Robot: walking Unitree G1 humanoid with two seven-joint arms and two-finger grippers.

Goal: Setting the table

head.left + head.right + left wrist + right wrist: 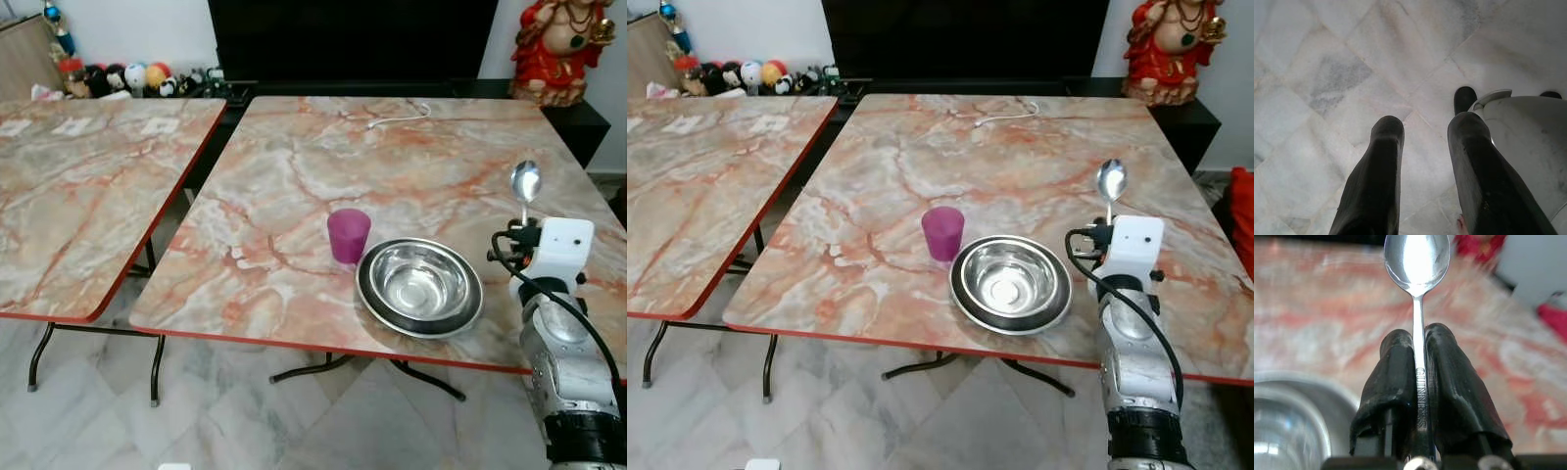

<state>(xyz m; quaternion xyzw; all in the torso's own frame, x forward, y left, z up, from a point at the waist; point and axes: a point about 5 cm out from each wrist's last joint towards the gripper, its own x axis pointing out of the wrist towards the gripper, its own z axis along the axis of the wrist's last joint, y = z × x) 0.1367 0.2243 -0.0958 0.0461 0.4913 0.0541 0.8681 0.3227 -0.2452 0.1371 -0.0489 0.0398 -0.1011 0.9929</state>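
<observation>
Spoon (1417, 257) being carried in, lower right of the frame.
Right gripper (1419, 345) is pinching its handle; left gripper (1422, 134) is hanging spread. Next, probably lowering it beside the steel bowl (419, 286).

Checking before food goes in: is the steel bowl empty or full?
Empty. The steel bowl sits upright on the table, its bare shiny bottom showing.

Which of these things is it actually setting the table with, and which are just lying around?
For the job: spoon clamped in the right gripper, steel bowl, purple cup, table.

Just lying about: white cable, toys, red statue, second table.
</observation>
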